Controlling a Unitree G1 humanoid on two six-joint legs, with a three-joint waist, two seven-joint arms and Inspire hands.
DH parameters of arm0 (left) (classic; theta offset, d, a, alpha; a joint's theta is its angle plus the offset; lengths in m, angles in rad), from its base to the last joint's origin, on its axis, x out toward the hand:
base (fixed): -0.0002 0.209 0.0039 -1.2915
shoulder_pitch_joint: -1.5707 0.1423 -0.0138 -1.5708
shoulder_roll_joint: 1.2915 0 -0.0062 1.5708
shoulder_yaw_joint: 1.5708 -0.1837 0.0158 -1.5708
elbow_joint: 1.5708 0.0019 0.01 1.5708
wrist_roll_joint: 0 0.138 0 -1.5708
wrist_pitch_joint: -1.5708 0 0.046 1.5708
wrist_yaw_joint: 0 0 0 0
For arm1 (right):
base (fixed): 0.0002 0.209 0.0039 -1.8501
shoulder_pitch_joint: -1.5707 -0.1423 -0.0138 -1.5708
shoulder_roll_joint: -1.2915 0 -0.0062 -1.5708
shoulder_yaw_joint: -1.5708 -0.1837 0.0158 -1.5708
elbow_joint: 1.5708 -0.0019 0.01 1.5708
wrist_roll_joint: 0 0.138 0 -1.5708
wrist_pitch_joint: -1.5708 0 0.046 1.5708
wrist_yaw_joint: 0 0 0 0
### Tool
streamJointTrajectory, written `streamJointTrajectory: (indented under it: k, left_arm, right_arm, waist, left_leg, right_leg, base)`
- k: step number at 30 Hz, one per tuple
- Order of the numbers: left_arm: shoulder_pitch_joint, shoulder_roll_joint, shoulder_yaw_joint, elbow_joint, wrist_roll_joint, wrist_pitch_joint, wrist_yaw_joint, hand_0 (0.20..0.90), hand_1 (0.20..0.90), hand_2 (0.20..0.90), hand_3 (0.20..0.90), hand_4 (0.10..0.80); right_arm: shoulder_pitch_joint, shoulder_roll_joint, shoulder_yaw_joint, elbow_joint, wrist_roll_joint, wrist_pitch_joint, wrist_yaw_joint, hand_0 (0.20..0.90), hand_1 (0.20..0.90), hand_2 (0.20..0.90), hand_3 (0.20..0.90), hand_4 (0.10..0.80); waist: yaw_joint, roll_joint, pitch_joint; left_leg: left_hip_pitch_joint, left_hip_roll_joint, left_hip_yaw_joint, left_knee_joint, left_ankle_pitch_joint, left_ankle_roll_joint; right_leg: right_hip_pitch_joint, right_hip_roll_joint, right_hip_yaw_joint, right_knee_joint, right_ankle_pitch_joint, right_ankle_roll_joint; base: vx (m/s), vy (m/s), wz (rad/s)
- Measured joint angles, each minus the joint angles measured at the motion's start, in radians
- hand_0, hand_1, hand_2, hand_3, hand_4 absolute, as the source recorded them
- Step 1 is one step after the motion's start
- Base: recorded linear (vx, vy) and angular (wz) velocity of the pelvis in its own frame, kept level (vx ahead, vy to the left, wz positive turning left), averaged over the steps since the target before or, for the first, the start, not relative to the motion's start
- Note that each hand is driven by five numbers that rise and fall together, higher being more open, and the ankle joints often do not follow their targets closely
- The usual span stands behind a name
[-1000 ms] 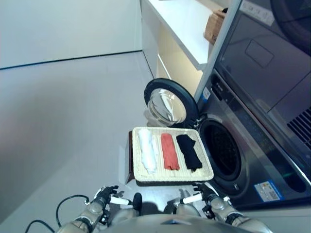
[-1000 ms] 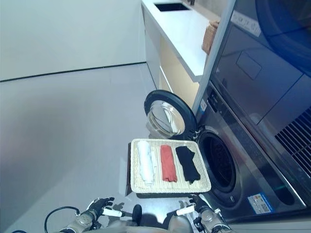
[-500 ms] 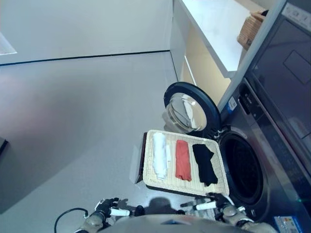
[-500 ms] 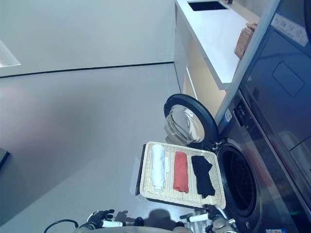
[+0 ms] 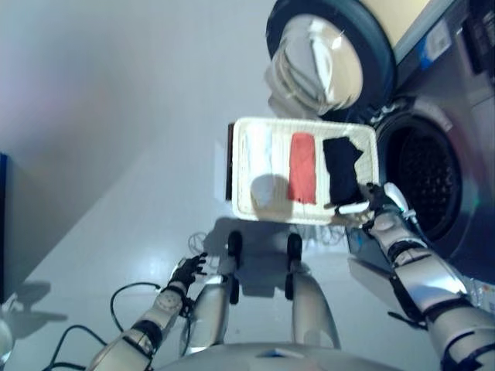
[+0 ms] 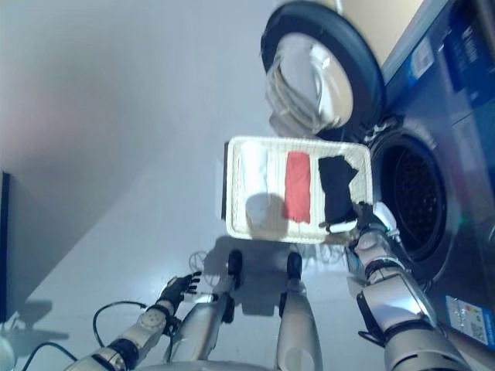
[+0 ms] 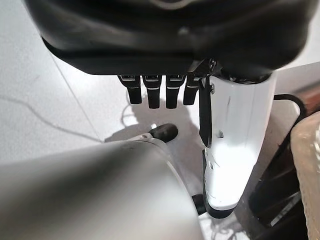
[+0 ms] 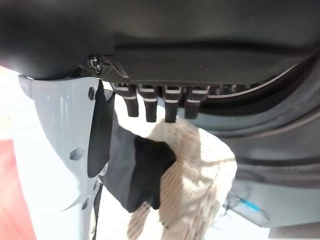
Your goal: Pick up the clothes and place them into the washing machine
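A shallow wicker basket (image 5: 237, 166) holds a white cloth (image 5: 259, 151), a red cloth (image 5: 302, 166) and a black cloth (image 5: 343, 164), laid side by side. My right hand (image 5: 380, 202) is open at the basket's near right corner, over the near end of the black cloth (image 8: 134, 175), between the basket and the washing machine's open drum (image 5: 421, 182). Its fingers (image 8: 150, 106) are straight and hold nothing. My left hand (image 5: 186, 272) hangs low on the left, open and empty, and also shows in the left wrist view (image 7: 165, 30).
The machine's round door (image 5: 332, 50) stands open beyond the basket. The basket rests on a low dark brown box (image 5: 229, 158). Pale grey floor (image 5: 108, 116) spreads to the left. A dark object (image 5: 2, 224) sits at the far left edge.
The camera has tilted down and closer to the basket. My right hand has come down and forward to the basket's near right corner by the black cloth. My left hand stays low.
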Motion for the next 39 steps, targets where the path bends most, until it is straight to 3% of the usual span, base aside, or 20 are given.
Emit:
streamJointTrajectory:
  k: [11,19,35,37,39]
  left_arm:
    - [-0.036,0.006,0.009,-0.071,-0.086,-0.033,0.057,0.9,0.9,0.9,0.9,0.8]
    - [-0.039,0.009,-0.002,-0.072,-0.126,-0.048,0.08,0.9,0.9,0.9,0.9,0.8]
    - [-0.075,0.021,-0.021,-0.191,-0.162,-0.072,0.114,0.9,0.9,0.9,0.9,0.8]
    - [-0.077,0.024,-0.034,-0.207,-0.162,-0.072,0.116,0.9,0.9,0.9,0.9,0.8]
    - [-0.074,0.027,-0.042,-0.208,-0.162,-0.071,0.117,0.9,0.9,0.9,0.9,0.8]
  right_arm:
    - [-0.141,-0.081,0.09,0.031,-0.078,0.016,-0.077,0.9,0.9,0.9,0.9,0.8]
    - [-0.197,-0.089,0.164,0.04,-0.093,0.024,-0.094,0.9,0.9,0.9,0.9,0.8]
    - [-0.329,-0.157,0.214,0.093,-0.131,0.038,-0.148,0.9,0.9,0.9,0.9,0.8]
    - [-0.362,-0.162,0.243,0.11,-0.152,0.059,-0.16,0.2,0.2,0.2,0.2,0.3]
    - [-0.361,-0.17,0.245,0.109,-0.17,0.061,-0.173,0.2,0.2,0.2,0.2,0.3]
  waist:
    - [0.013,-0.005,0.041]
    - [0.036,-0.004,0.043]
    - [0.07,0.012,0.071]
    - [0.067,0.022,0.083]
    - [0.068,0.024,0.087]
  left_leg:
    - [-0.139,-0.014,-0.016,0.047,0.003,0.007]
    - [-0.201,-0.017,-0.02,0.054,0.007,0.01]
    - [-0.336,-0.044,-0.067,0.055,0.039,0.008]
    - [-0.349,-0.05,-0.068,0.055,0.046,0.009]
    - [-0.349,-0.052,-0.067,0.055,0.047,0.01]
  right_leg:
    - [-0.133,-0.012,-0.005,0.047,-0.002,-0.002]
    - [-0.189,-0.014,-0.008,0.047,0.001,0.001]
    - [-0.32,-0.045,-0.051,0.097,-0.012,0.001]
    - [-0.341,-0.052,-0.051,0.118,-0.019,0.003]
    - [-0.342,-0.054,-0.05,0.119,-0.019,0.003]
  base:
    - [-0.016,0.016,0.05]
    - [0.005,0.001,0.02]
    - [0.015,-0.002,0.12]
    - [-0.005,0.049,0.15]
    - [-0.003,0.019,0.02]
